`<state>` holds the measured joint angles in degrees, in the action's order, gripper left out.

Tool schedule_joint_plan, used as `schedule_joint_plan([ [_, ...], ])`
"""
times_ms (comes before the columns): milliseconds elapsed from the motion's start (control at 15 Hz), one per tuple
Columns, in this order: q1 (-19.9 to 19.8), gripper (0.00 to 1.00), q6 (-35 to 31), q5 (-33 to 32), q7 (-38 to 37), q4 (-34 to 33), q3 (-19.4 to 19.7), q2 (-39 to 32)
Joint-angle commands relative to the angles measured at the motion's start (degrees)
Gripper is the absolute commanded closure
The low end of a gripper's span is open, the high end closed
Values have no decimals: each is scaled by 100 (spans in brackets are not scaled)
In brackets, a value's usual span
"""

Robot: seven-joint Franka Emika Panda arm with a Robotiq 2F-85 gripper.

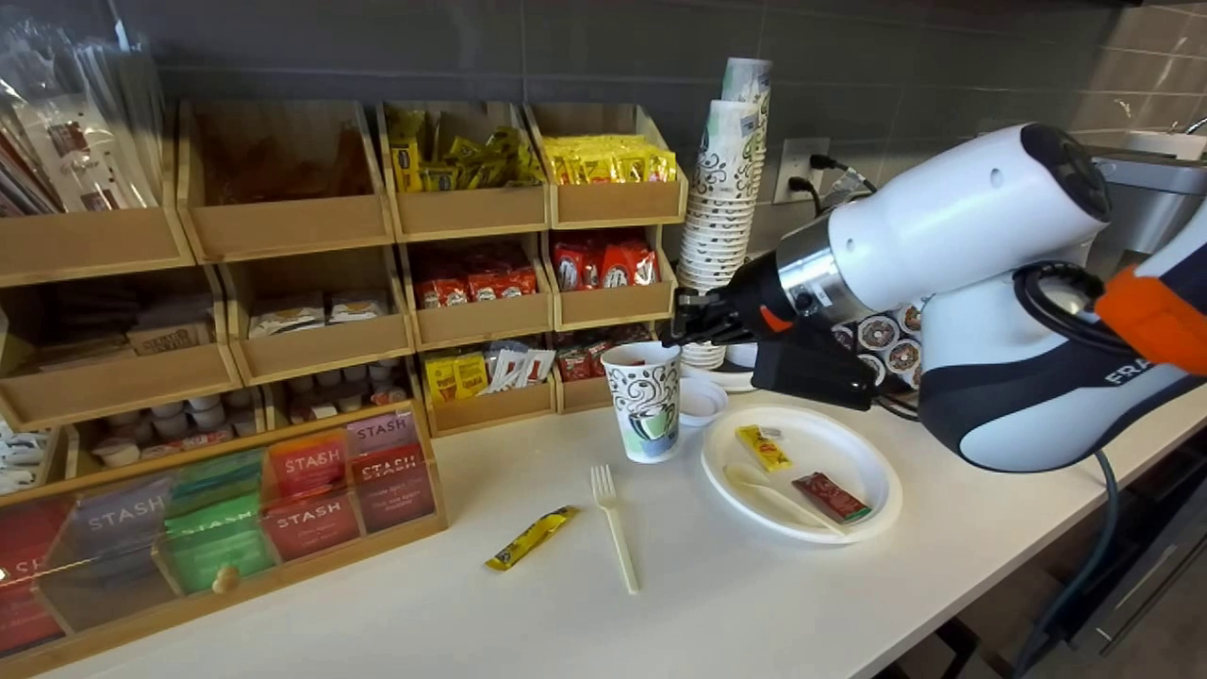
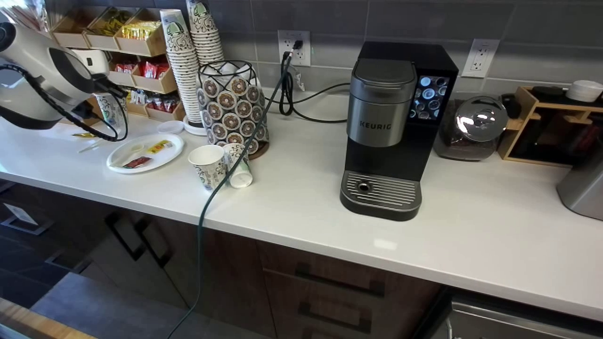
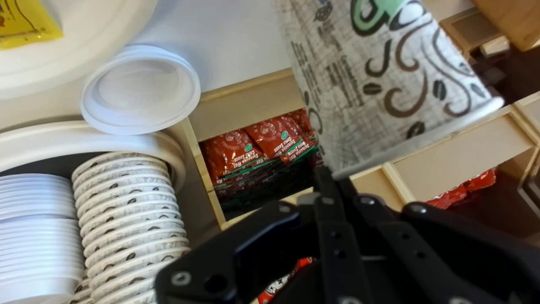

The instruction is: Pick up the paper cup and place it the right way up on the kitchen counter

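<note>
The paper cup (image 1: 646, 405), white with a green cup print and dark swirls, stands upright at the counter in front of the snack bins. It also shows in the wrist view (image 3: 388, 80) and, partly covered by the arm, in an exterior view (image 2: 112, 110). My gripper (image 1: 681, 325) is at its rim; in the wrist view the fingertips (image 3: 335, 177) pinch the cup's rim. Whether the cup's base touches the counter is hard to tell. The pale kitchen counter (image 1: 528, 604) runs below; it also shows in an exterior view (image 2: 301, 207).
A plate (image 1: 896, 481) with packets and a small lid (image 1: 702, 401) lie beside the cup. A fork (image 1: 618, 538) and yellow packet (image 1: 531, 539) lie in front. Tall cup stacks (image 1: 721, 207) stand behind. Two more cups (image 2: 207, 165) (image 2: 239, 169) and a coffee machine (image 2: 386, 132) are further along.
</note>
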<state>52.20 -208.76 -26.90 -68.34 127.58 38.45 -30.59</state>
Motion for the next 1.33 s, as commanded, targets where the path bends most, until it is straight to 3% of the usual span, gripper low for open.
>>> schedule_joint_plan([
  [0, 233, 99, -306, 533, 215, -88, 247, -525],
  [67, -384, 99, -184, 1336, 1270, 32, -596, -294],
  [200, -745, 99, -242, 2029, 2000, 45, -1131, -290],
  [400, -1660, 99, -236, 2934, 3177, -18, -2398, -208],
  [467, -1904, 72, -224, 3149, 3475, -30, -2742, -192],
  [600, -2472, 64, 21, 3244, 3967, 90, -3454, 54],
  [800, -3078, 42, 570, 3301, 4502, 564, -4255, 674],
  [867, -3102, 34, 712, 3444, 4674, 702, -4321, 870],
  [933, -2459, 27, 939, 3576, 4569, 881, -3633, 1148],
  [1000, -2329, 18, 1074, 3787, 4754, 997, -3512, 1356],
  [1133, -1348, 5, 1458, 4782, 5306, 1270, -2466, 1789],
  [1267, -622, 0, 1883, 5692, 6131, 1452, -1614, 1943],
])
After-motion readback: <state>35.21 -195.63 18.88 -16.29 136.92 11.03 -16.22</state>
